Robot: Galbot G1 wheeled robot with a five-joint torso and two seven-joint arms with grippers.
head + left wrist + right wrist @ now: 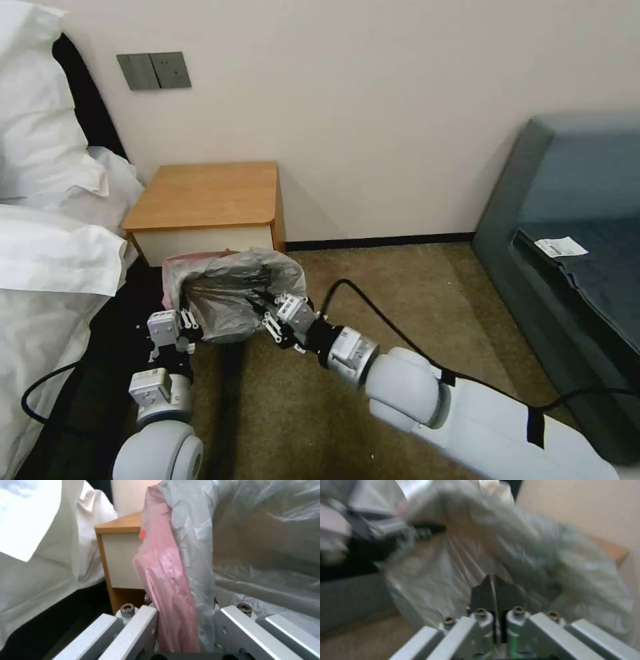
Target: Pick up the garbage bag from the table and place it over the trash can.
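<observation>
right now both claws are holding the garbage bag (230, 293) off the floor, in front of the desk (203, 200) and below the level of its top. the bag is hanging between the two claws, spread open, with its mouth facing the robot. the left claw (175, 320) is sitting at the bag's left edge, where the pink band (166, 580) is running; in the left wrist view that band and a fold of grey plastic are passing down between the two fingers (133, 625), which are standing a little apart with the film bunched between them, so the claw seems to be pinching the bag's rim. the right claw (263, 310) is reaching in at the bag's right side, and in the right wrist view its dark tips (493, 592) are pressed together on a pleat of the film.

the bag's long axis is running roughly left to right, from one claw to the other, parallel to the desk's front. the left claw is lying nearer the bed (47, 280) and the right claw nearer the open carpet (373, 280). the trash can cannot be made out; the bag is blocking the ground just under it. so the coming move probably turns on keeping the mouth stretched level between the claws, though which way the can lies cannot be told.
</observation>
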